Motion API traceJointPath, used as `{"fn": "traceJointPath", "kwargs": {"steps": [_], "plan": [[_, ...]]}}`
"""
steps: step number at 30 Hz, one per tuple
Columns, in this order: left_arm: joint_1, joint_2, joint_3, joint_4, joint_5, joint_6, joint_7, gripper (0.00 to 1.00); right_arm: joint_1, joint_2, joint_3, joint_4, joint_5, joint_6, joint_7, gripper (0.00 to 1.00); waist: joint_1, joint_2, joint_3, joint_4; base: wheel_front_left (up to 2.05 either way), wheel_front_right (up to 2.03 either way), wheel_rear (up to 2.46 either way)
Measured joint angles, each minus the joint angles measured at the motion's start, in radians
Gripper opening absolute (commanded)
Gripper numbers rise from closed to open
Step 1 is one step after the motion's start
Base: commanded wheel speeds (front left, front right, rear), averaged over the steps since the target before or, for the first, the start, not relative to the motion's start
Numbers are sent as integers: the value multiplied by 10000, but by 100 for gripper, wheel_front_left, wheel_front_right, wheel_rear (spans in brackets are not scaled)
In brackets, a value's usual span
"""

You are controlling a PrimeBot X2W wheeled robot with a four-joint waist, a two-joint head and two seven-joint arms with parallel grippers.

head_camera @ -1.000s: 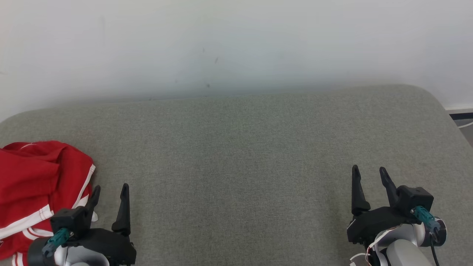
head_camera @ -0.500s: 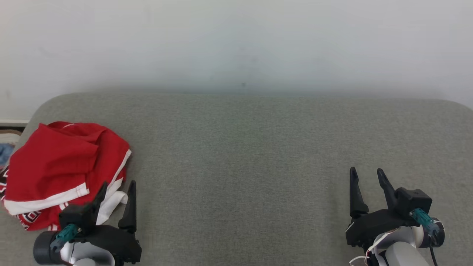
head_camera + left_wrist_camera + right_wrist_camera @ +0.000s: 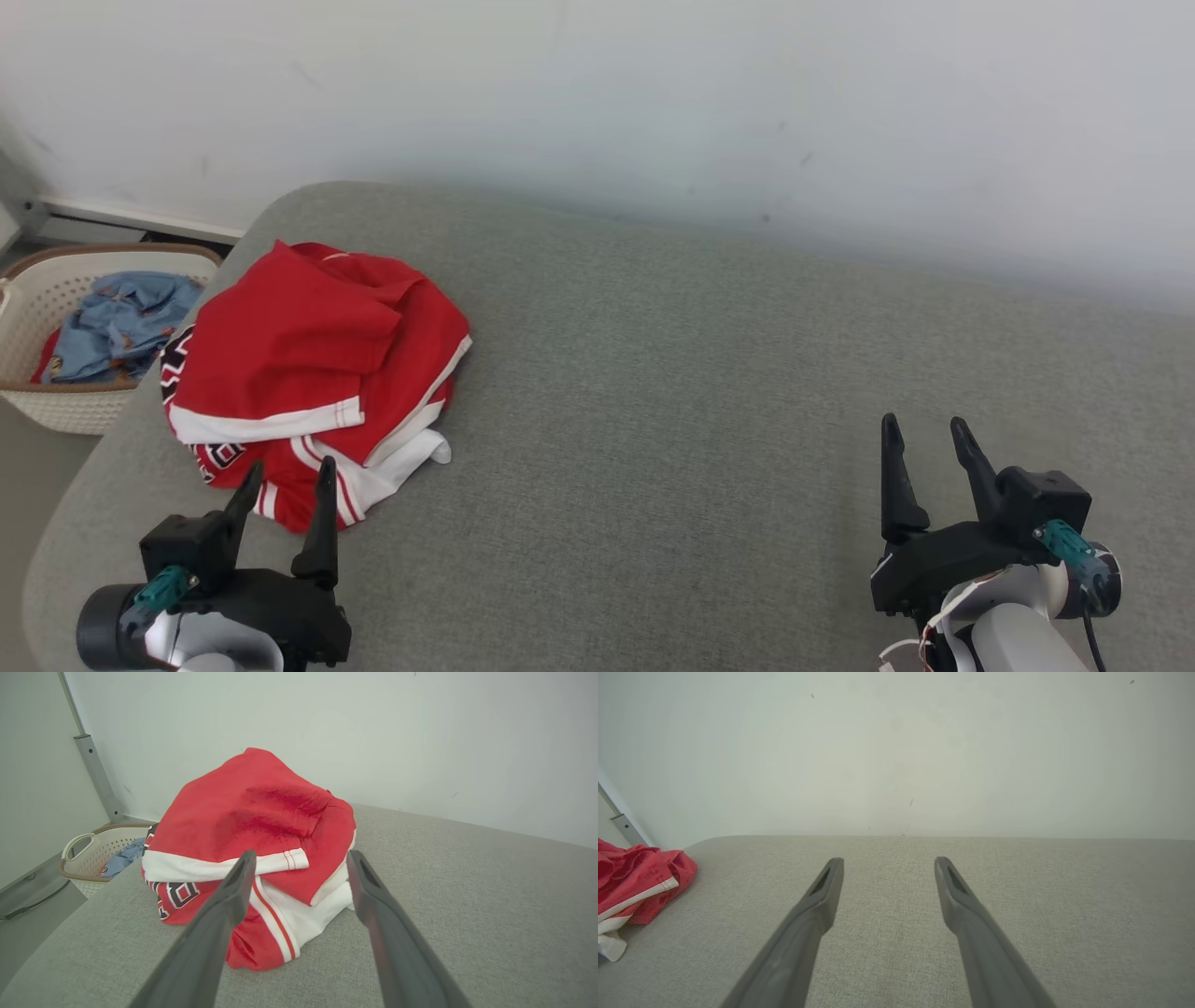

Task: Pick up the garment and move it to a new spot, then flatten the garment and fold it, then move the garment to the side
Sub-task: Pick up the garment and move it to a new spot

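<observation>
Task looks unstarted: garment [image 3: 313, 364] lies crumpled at left end of grey padded surface [image 3: 653, 420], unheld. Left gripper [image 3: 289, 465] spread apart just before it. Right gripper [image 3: 924, 422] spread, empty, well apart. Pick-up, flattening, folding, side move all left.

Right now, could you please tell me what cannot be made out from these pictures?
Left wrist view: the crumpled red and white garment is bunched, so folds hide its type and most of its black-and-white lettering.
Head view: the white woven laundry basket is cut by the left edge; its blue cloth is too small to identify.
Head view: the left claw overlaps the garment; contact unclear.
</observation>
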Motion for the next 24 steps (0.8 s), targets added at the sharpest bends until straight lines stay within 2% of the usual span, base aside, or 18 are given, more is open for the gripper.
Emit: {"fn": "traceJointPath", "kwargs": {"steps": [6, 15, 18, 20, 24], "plan": [[20, 92, 148, 10, -13, 4, 0, 100, -116, 86, 163, 25, -2, 0, 0, 100, 0, 0, 47, 563, 0, 0, 0], [-56, -48, 123, 12, -105, -92, 52, 100, -65, 86, 140, -134, -29, -10, 0, 100, 0, 0, 276, 665, 0, 0, 0], [-671, -301, -4, 213, -184, -213, 364, 100, 106, -19, -21, -454, -56, -12, 0, 100, 1, 0, 376, 775, 0, 0, 0], [-1680, -441, -29, 500, -307, -351, 821, 100, 546, -328, -150, -959, -188, -38, 0, 100, 0, 0, 507, 931, 0, 0, 0], [-2457, -487, 77, 865, -437, -253, 1375, 100, 926, -560, -130, -1473, -445, -38, -2, 100, 0, 0, 720, 1064, 0, 0, 0]]}}
